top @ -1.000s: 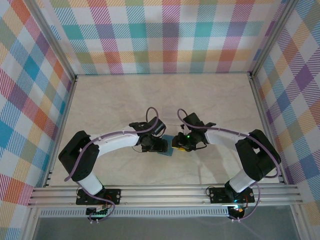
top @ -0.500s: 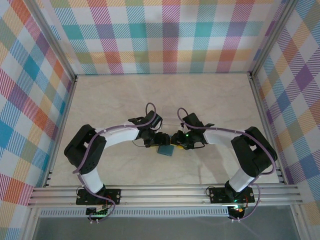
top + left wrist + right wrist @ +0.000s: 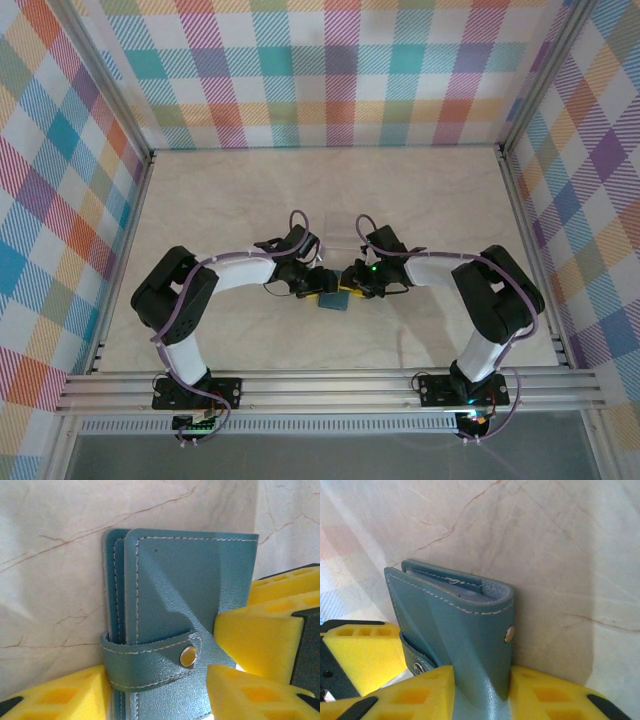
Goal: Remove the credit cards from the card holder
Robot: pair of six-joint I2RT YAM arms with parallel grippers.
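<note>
Closed in from either side over the last second and narrowed onto the card holder (image 3: 331, 299) at the near middle of the desk (image 3: 250, 200), with left gripper (image 3: 157, 680) and right gripper (image 3: 482, 680) both now around it but not yet pinching. With the strap (image 3: 150, 657) snapped shut, credit cards judged inside; likely unsnapping next.

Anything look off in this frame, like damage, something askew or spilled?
Nothing stands out. The wallet is closed with its strap snapped, looks undamaged, and sits between the yellow pads of the left tool and the right tool.
</note>
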